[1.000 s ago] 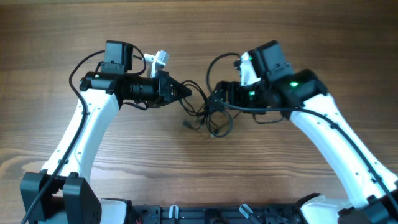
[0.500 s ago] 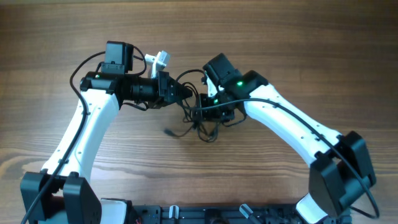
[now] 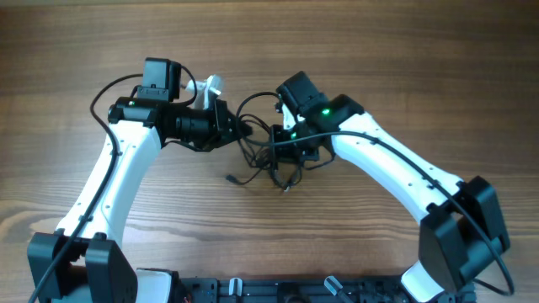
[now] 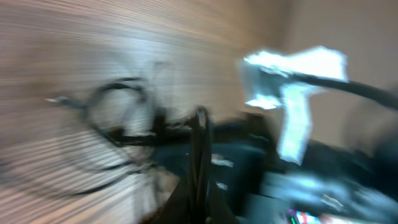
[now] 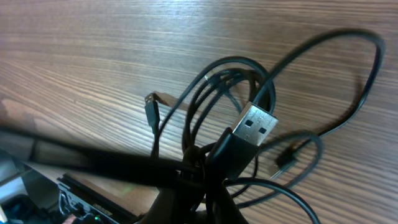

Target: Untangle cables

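Cables (image 3: pixel 268 167): one knotted bundle, mid-worktop, strung between both arms.
Left gripper (image 3: pixel 244 129): clamped on a strand at the bundle's left side.
Right gripper (image 5: pixel 200 183): wide a second ago, now swung in and clenched on the knot beside the USB plug (image 5: pixel 254 124).
Both sides gripped, so pulling apart looks ready to begin.

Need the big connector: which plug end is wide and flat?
The silver USB plug central in the right wrist view; the other two are tiny tips.

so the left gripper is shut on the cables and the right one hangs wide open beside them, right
No: the right gripper is shut on the cables too; the right wrist view shows them bunched at its closed fingers. The left gripper is shut on them, as said.
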Robot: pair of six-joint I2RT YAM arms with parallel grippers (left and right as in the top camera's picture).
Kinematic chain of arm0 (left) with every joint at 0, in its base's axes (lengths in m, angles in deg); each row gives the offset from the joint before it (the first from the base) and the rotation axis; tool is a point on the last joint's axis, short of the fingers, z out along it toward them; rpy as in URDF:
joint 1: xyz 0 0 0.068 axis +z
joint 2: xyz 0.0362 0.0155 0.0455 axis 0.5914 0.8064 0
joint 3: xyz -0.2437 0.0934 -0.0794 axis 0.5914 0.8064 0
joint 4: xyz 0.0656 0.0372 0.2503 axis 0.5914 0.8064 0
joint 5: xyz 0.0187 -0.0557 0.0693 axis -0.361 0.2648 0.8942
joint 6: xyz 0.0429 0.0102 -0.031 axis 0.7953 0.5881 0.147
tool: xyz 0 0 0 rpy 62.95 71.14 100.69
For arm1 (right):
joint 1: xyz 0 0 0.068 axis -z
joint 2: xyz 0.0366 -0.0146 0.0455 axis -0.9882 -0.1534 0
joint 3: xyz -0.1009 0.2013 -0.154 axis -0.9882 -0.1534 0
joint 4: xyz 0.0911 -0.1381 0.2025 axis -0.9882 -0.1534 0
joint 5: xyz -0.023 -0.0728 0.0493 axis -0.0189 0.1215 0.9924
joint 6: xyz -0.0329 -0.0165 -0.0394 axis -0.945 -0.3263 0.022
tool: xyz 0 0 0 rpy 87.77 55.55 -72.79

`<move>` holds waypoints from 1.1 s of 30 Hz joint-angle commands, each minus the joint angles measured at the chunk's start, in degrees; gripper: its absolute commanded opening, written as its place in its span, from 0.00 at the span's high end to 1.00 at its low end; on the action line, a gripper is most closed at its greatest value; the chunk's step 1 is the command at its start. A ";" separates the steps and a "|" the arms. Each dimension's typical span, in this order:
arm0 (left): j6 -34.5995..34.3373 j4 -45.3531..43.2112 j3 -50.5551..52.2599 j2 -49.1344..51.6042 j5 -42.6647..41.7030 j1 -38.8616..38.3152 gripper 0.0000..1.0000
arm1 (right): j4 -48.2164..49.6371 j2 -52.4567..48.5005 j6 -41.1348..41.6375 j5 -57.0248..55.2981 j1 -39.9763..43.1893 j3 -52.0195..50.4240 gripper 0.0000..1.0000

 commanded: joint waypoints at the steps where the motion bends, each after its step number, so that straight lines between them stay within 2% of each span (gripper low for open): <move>1: -10.99 3.26 -0.02 0.15 26.38 0.15 0.95 | -0.70 7.15 -0.04 -0.39 2.80 1.40 0.96; 4: -12.52 4.48 -0.02 0.15 33.99 0.13 0.94 | -0.79 12.37 -0.15 1.97 4.98 1.40 0.96; 8: -12.55 4.20 -0.02 0.15 34.75 0.13 0.94 | 1.95 17.62 -0.20 7.89 6.78 1.40 0.96; 10: -12.55 4.24 -0.02 0.15 34.71 0.13 0.92 | 4.09 20.00 -0.17 10.27 7.04 1.40 0.88; 13: -12.52 4.92 -0.02 0.15 34.25 0.13 0.92 | 5.75 21.90 -0.17 10.27 7.04 1.40 0.83; 15: -12.52 5.60 -0.02 0.15 34.03 0.13 0.92 | 5.79 22.38 0.00 7.65 7.04 1.40 0.76; 18: -12.55 6.16 -0.02 0.15 33.38 0.13 0.93 | 3.96 22.12 0.02 2.45 7.04 1.36 0.72; 20: -12.55 6.12 -0.02 0.15 33.40 0.13 0.93 | 2.19 21.77 0.04 -1.11 7.02 1.29 0.63; 23: -14.51 5.70 -0.02 0.15 33.03 0.13 0.94 | -0.50 20.76 0.04 -2.36 7.02 1.18 0.57; 25: -15.45 4.44 -0.02 0.15 28.33 0.13 0.94 | -1.51 19.93 -0.02 -1.07 6.95 0.83 0.54; 30: -6.88 -4.68 -0.02 0.15 0.52 0.13 0.96 | -2.62 17.42 -0.15 0.66 6.58 -0.66 0.50; 33: -7.74 -6.80 -0.02 0.15 -1.49 0.13 0.96 | -2.60 14.12 -0.20 1.77 4.48 -0.85 0.50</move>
